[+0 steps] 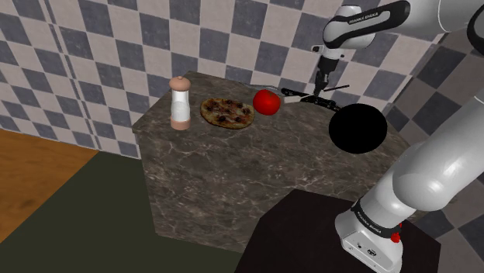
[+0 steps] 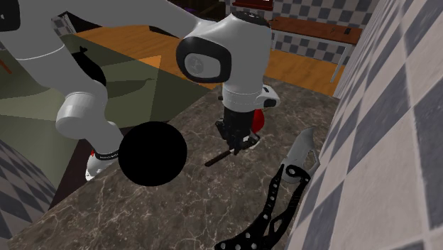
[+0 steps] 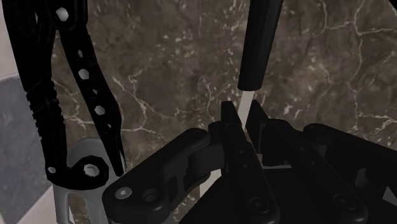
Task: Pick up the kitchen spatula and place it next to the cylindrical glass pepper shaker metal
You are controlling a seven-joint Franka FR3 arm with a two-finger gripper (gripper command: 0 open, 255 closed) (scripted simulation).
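My gripper (image 1: 326, 84) is shut on the spatula (image 1: 340, 88) at the back of the dark marble counter (image 1: 233, 167). In the wrist view the fingers (image 3: 232, 118) clasp its thin white shaft, and the black handle (image 3: 257, 44) sticks out beyond them. Seen from the second exterior view, the gripper (image 2: 238, 140) points down with the handle (image 2: 217, 158) low over the stone; I cannot tell whether it touches. The pepper shaker (image 1: 180, 103), white with a brownish cap and base, stands upright near the counter's left corner in the shoulder view, well away from the gripper.
A pizza (image 1: 227, 112) and a red round fruit (image 1: 267, 101) lie between shaker and gripper. A black butterfly knife with a silver blade lies along the checkered wall. A black ball (image 1: 357, 129) sits in front of the gripper. The counter drops off to a wood floor.
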